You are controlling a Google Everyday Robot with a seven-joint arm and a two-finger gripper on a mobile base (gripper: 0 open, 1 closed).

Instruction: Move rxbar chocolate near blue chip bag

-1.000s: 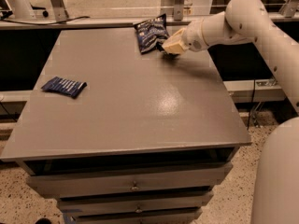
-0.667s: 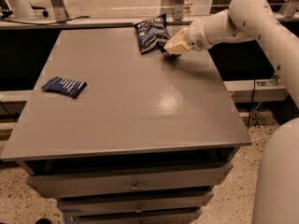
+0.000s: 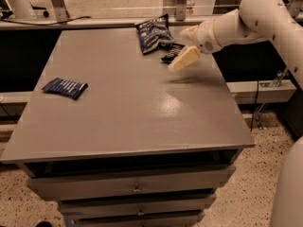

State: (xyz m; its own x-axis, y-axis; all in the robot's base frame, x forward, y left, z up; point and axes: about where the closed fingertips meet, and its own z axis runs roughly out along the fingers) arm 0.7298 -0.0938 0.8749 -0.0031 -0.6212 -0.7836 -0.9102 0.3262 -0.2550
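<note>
1. Compared with 1 second ago, your hand point(image 3: 186, 45) has drawn back to the right, and its fingers now stand wide apart, holding nothing.
2. The rxbar chocolate point(image 3: 171, 54) now lies uncovered on the counter point(image 3: 142, 117), far right, just beside the blue chip bag point(image 3: 153, 33).
3. You have 1 chip bag, 1 rxbar, and 1 striped blue bar wrapper point(image 3: 65, 87) at left.

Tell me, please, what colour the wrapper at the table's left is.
The wrapper is blue with white stripes, camera view; the hand hovers by the blue chip bag.
</note>
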